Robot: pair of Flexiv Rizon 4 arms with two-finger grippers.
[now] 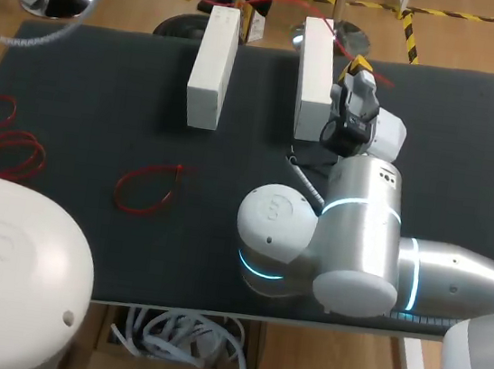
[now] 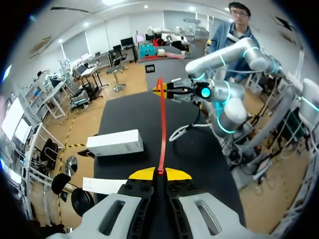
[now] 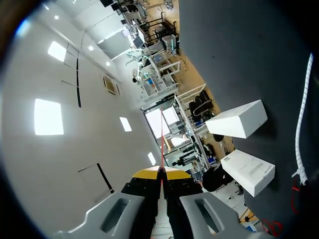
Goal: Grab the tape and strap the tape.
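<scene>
Between the closed jaws of your left gripper (image 2: 160,172) sits one end of the red tape (image 2: 162,124). Your right gripper (image 3: 161,171) pinches the other end, its jaws closed too. The tape hangs slack in the air, crossing the right-hand white box (image 1: 314,75) on the surface (image 1: 75,107). Lower both ends together, and avoid twisting.

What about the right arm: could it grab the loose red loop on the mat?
Probably not yet: the right gripper is shut on the slack red tape. Nothing blocks the red loop itself.
</scene>
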